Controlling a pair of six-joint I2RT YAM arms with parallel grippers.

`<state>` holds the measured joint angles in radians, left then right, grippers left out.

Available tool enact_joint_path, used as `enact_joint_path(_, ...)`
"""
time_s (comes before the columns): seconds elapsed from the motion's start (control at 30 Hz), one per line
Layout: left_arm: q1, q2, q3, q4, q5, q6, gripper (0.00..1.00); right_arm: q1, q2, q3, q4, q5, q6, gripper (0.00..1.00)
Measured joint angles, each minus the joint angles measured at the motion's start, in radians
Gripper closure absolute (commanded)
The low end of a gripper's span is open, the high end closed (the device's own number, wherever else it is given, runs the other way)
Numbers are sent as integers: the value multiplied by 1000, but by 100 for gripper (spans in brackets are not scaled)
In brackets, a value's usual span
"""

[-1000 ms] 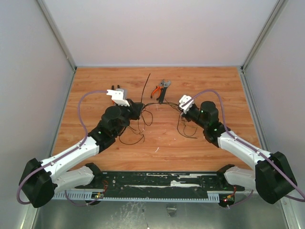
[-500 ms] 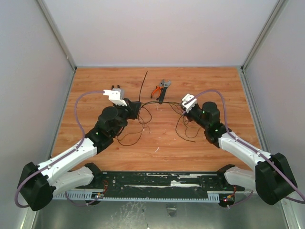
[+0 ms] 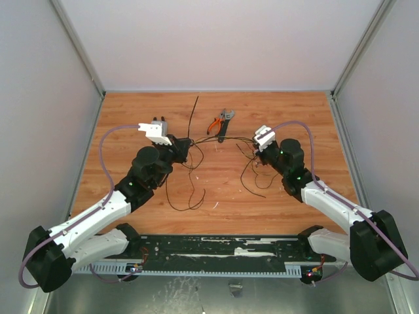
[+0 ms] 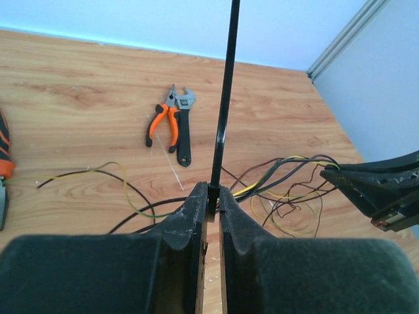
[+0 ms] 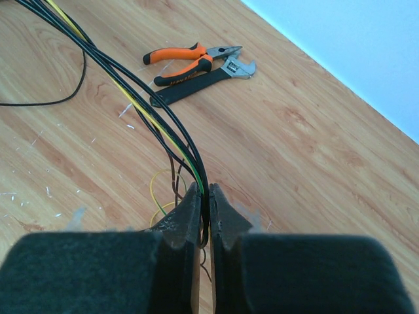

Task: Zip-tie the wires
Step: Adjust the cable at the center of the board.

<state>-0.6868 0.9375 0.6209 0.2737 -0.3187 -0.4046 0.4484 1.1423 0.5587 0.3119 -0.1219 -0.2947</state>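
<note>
The wires (image 3: pixel 219 139) are a thin black, brown and yellow-green bundle stretched over the table's middle between my two grippers, with loose loops (image 3: pixel 190 196) trailing toward the near edge. My left gripper (image 3: pixel 185 145) is shut on the foot of the zip tie (image 3: pixel 193 116), a straight black strip rising from its tips. In the left wrist view the zip tie (image 4: pixel 224 98) stands up from the left gripper (image 4: pixel 213 196), right beside the wires (image 4: pixel 288 173). My right gripper (image 3: pixel 254 146) is shut on the wires (image 5: pixel 154 108), which run between its tips (image 5: pixel 204 196).
Orange-handled pliers (image 3: pixel 214 123) and a black adjustable wrench (image 3: pixel 224 124) lie side by side just beyond the wires, toward the back wall. Grey side walls bound the wooden table (image 3: pixel 294 111). A black cable tray (image 3: pixel 222 252) runs along the near edge.
Both grippers have drawn apart, the left toward the left, the right toward the right, pulling the wires tauter between them. The loose loops have shifted toward the near edge.
</note>
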Motion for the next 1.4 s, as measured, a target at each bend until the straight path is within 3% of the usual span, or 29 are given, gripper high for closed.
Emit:
enact_joint_path(0.5,4,-4,0,-16,-4,0,100,-14,0,-13,0,-18,33,100)
enact_joint_path(0.57,4,-4,0,-16,-4,0,100,-14,0,-13,1,-45,33,91)
enact_joint_path(0.73,4,-2,0,-13,-3,-1,100,-18,0,-13,8,-124,35,78)
enact_joint_path(0.9,5,3,0,-13,-2,-1,100,-18,-1,-14,16,-187,36,54)
enact_joint_path(0.93,5,3,0,-13,-2,-1,100,-18,-3,-15,16,-196,34,45)
enact_joint_path(1.0,5,5,0,-13,-2,-1,100,-18,-16,-21,16,-211,31,34)
enact_joint_path(1.23,5,29,0,-6,0,-7,100,-19,-82,-34,15,-272,31,30)
enact_joint_path(1.4,5,39,0,-6,0,-19,100,-8,-143,-52,71,-338,80,34)
